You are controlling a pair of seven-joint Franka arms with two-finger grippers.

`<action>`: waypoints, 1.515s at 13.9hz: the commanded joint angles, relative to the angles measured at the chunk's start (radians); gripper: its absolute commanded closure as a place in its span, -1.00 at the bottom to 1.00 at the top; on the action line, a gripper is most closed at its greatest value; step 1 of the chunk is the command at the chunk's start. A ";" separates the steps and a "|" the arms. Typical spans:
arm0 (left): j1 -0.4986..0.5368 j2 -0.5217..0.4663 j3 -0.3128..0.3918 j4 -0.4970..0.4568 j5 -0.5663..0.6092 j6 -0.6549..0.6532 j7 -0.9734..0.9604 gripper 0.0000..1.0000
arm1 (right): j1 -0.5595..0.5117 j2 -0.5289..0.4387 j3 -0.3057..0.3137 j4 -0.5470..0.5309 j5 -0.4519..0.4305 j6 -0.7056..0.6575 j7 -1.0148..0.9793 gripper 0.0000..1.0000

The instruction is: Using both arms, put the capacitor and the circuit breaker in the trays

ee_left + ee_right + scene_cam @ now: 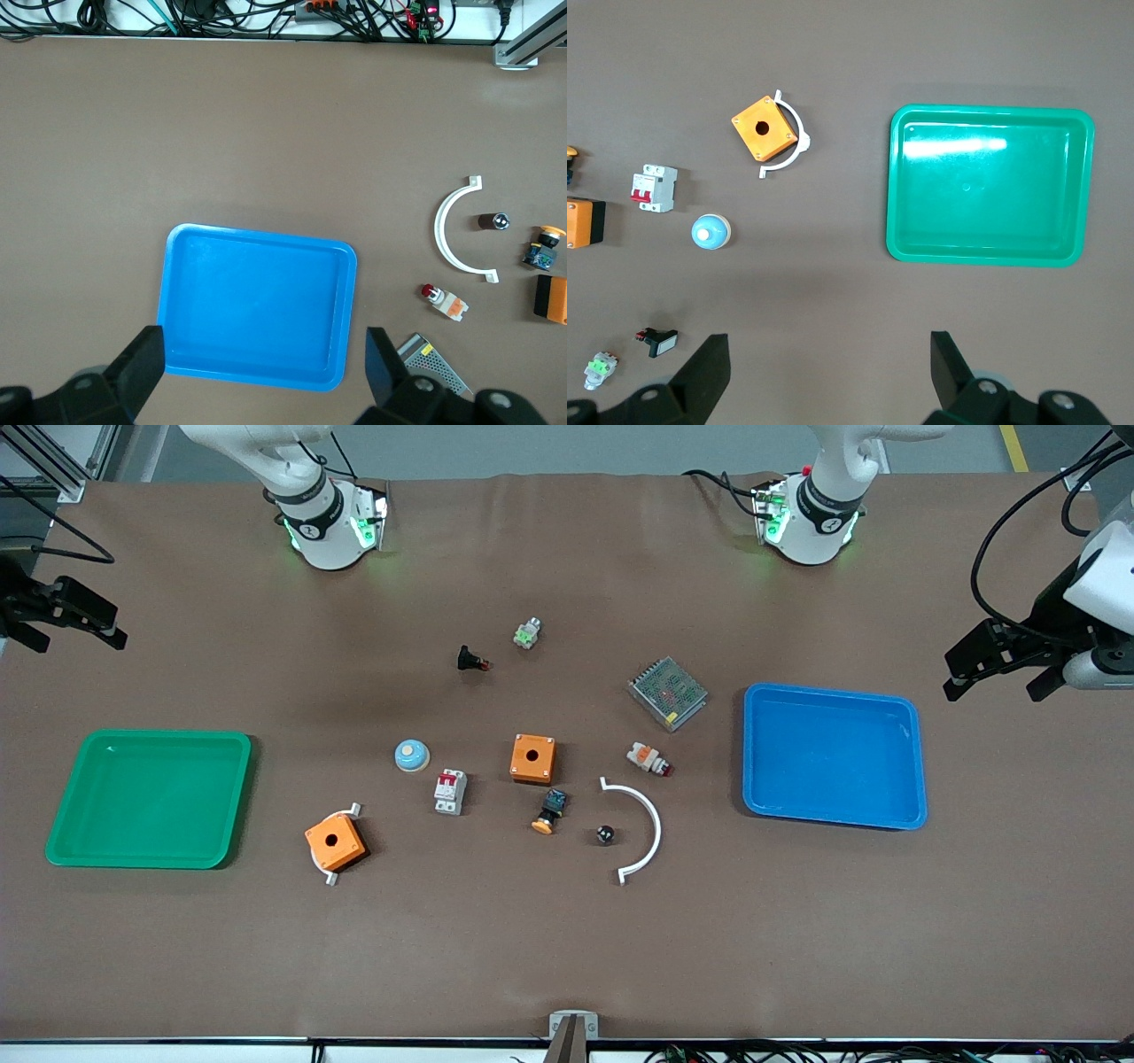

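The capacitor [604, 834], a tiny black cylinder with a silvery top, lies inside the curve of a white arc piece [654, 824]. It also shows in the left wrist view [493, 221]. The circuit breaker [450, 791], a white block with a red lever, lies near the table's middle and also shows in the right wrist view [654, 189]. My left gripper [997, 677] [263, 354] is open and empty, high over the blue tray's edge. My right gripper [75, 633] [828, 350] is open and empty, high over bare table beside the green tray.
An empty blue tray [751, 753] lies at the left arm's end, an empty green tray [142, 861] at the right arm's end. Two orange boxes [532, 758] [335, 843], a metal power supply [668, 692], a black-and-orange push button [551, 811] and other small parts lie between them.
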 commanded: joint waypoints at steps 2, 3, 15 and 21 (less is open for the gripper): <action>0.002 0.010 0.000 0.023 -0.002 -0.023 0.004 -1.00 | 0.002 -0.006 0.006 0.004 -0.019 -0.007 -0.005 -1.00; 0.002 0.010 0.000 0.023 -0.002 -0.023 0.004 -1.00 | 0.003 -0.004 0.008 0.004 -0.020 -0.006 -0.005 -1.00; -0.165 0.389 -0.095 0.089 -0.085 0.162 -0.061 -1.00 | 0.292 0.252 0.017 -0.005 -0.005 0.214 0.492 -1.00; -0.345 0.651 -0.086 0.156 -0.042 0.471 -0.251 -1.00 | 0.399 0.471 0.018 -0.005 0.009 0.437 0.607 -1.00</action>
